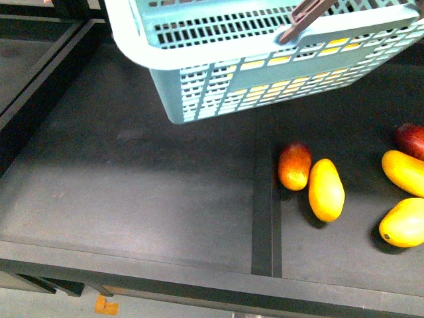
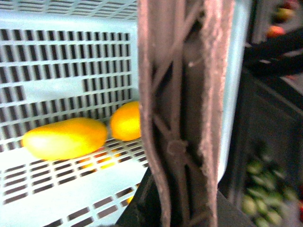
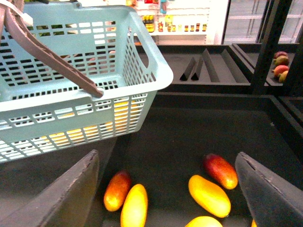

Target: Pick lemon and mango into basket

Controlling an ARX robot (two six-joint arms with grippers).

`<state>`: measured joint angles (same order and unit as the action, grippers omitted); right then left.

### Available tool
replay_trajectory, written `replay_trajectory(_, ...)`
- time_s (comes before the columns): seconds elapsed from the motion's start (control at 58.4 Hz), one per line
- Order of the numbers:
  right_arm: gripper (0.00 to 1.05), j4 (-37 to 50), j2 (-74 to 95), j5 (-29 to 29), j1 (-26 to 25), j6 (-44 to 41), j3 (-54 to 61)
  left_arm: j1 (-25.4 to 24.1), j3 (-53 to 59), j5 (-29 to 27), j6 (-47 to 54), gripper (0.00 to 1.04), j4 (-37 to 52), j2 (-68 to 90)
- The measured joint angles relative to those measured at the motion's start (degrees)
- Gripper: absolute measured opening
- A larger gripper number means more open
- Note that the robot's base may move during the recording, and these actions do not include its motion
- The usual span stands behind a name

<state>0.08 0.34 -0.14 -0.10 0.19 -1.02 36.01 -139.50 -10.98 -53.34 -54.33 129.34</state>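
Lemon, plump bright yellow: lies inside light aqua slotted plastic basket, touching elongated yellow-orange mango, mid-left of left wrist frame. Brown swing handle fills centre; left gripper's grasp cannot be told. Right gripper spread wide, empty.

Close against the left tool, the brown handle fills the left wrist view as a blur and hides part of the lemon; that tool's jaws cannot be seen. The basket is cut off by the front view's top edge. Below the right tool, one yellow fruit is cut by the frame.
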Motion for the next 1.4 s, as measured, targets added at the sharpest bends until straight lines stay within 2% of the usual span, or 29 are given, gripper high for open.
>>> replay_trajectory(0.051, 0.96, 0.0, 0.0, 0.2, 0.0, 0.0, 0.0, 0.1, 1.0, -4.3, -0.5, 0.05, -0.5, 0.0)
replay_trajectory(0.188, 0.96, 0.0, -0.1, 0.2, 0.0, 0.0, 0.0, -1.1, 7.1, -7.9, -0.6, 0.05, 2.7, -0.7)
replay_trajectory(0.325, 0.96, 0.0, -0.1, 0.1, 0.0, 0.0, 0.0, -4.5, 13.1, -5.7, -4.9, 0.05, 7.1, -1.7)
replay_trajectory(0.496, 0.96, 0.0, -0.1, 0.2, 0.0, 0.0, 0.0, -7.4, 13.0, -3.3, -14.3, 0.05, 10.7, -0.9)
replay_trajectory(0.668, 0.96, 0.0, -0.1, 0.2, 0.0, 0.0, 0.0, -10.8, 2.8, -4.5, -25.2, 0.05, 10.9, 5.6)
replay_trajectory(0.788, 0.96, 0.0, -0.1, 0.2, 0.0, 0.0, 0.0, -15.3, -10.9, -9.5, -33.1, 0.05, 5.0, 15.7)
replay_trajectory(0.873, 0.96, 0.0, -0.1, 0.2, 0.0, 0.0, 0.0, -18.1, -15.7, -11.8, -35.9, 0.05, 2.5, 21.1)
replay_trajectory(1.01, 0.96, 0.0, -0.1, 0.2, 0.0, 0.0, 0.0, -19.5, -21.0, -11.5, -41.1, 0.05, 3.3, 26.5)
replay_trajectory(1.216, 0.96, 0.0, -0.1, 0.2, 0.0, 0.0, 0.0, -17.7, -25.4, -5.8, -46.5, 0.05, 3.5, 29.4)
replay_trajectory(1.267, 0.96, 0.0, -0.1, 0.2, 0.0, 0.0, 0.0, -17.4, -22.7, -3.5, -47.2, 0.05, 5.2, 29.1)
replay_trajectory(1.318, 0.96, 0.0, -0.1, 0.2, 0.0, 0.0, 0.0, -17.3, -12.4, -1.6, -47.5, 0.05, 11.1, 25.5)
replay_trajectory(1.404, 0.96, 0.0, -0.1, 0.2, 0.0, 0.0, 0.0, -17.0, -0.6, 0.2, -46.0, 0.05, 14.7, 19.8)
